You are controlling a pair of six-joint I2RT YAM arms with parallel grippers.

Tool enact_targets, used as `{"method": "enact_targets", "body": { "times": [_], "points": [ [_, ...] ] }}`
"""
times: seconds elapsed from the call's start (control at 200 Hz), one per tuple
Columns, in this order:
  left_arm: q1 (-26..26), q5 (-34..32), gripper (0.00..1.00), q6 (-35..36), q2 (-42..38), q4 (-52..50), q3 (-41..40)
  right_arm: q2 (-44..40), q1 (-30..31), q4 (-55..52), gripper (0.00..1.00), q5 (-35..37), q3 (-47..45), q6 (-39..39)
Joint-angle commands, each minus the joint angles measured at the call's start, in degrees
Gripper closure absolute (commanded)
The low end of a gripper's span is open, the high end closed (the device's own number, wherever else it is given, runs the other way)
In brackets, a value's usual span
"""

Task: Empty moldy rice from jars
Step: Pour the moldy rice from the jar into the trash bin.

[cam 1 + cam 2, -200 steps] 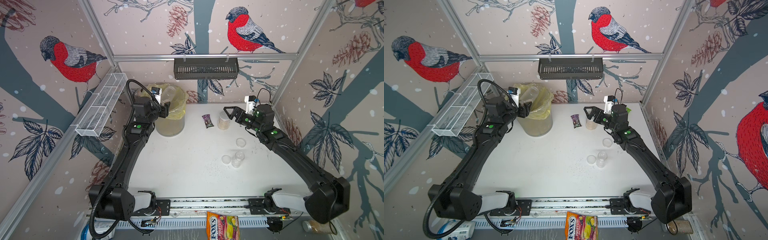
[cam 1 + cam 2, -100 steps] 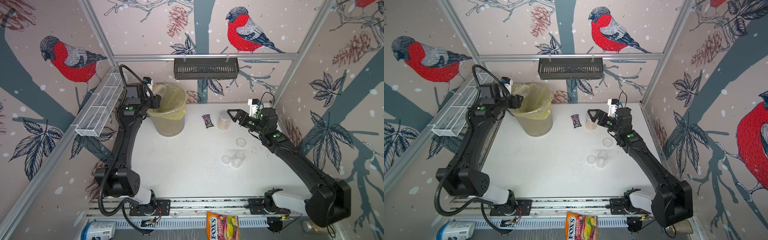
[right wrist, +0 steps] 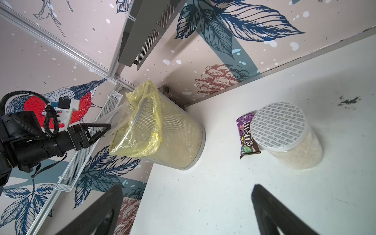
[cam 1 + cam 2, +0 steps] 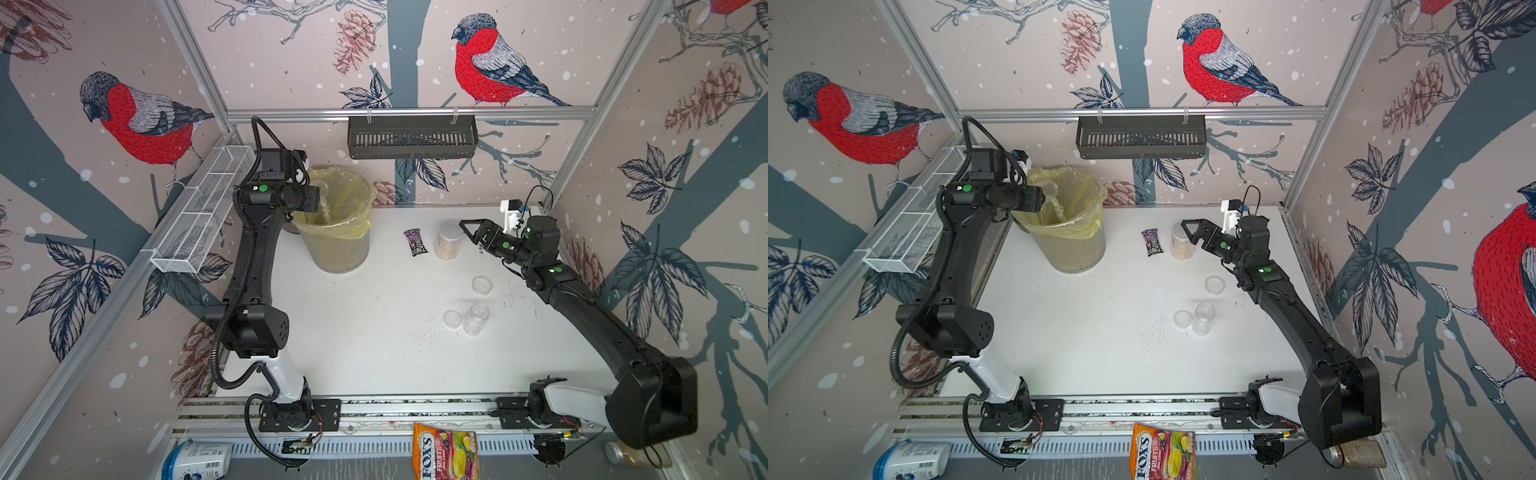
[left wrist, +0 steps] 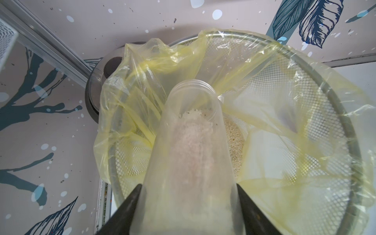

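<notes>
The left gripper (image 5: 188,183) clamps a tilted slim jar (image 5: 189,146) pouring moldy rice (image 5: 193,130) into the far-left corner bin (image 4: 340,253); the right gripper (image 3: 187,186) has its fingers apart.

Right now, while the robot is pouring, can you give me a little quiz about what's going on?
1. How many clear round lids lie loose on the table?
2. True or false: the right gripper is holding the wide jar.
3. The left gripper tips a slim jar. Where does the moldy rice go? A) onto the table B) into the yellow-lined bin C) into the wide jar

Key: 1. Two. 2. False: its jaws are open and empty, apart from that jar. 3. B.
</notes>
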Motion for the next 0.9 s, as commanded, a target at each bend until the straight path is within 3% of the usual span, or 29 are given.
{"method": "enact_targets", "body": {
  "times": [0.0,0.72,0.81,0.895],
  "points": [
    [-1.4,-3.7,0.95,2.1,4.1,-9.5,6.7,0.6,-0.4,1.5,0.0,-1.8,-0.2,0.1],
    [-4.2,-5.3,0.89,3.1,9.2,-10.2,9.0,3.5,-1.8,-0.2,0.0,-3.2,1.6,-0.8],
    [-5.7,-0.8,0.88,3.7,11.7,-10.0,12.2,3.1,-1.8,-0.2,0.0,-2.2,1.4,-1.1],
    [-6.2,-3.0,0.89,3.6,12.5,-10.5,11.8,3.7,-1.8,-1.0,0.0,-2.6,2.2,-1.5]
  ]
}}
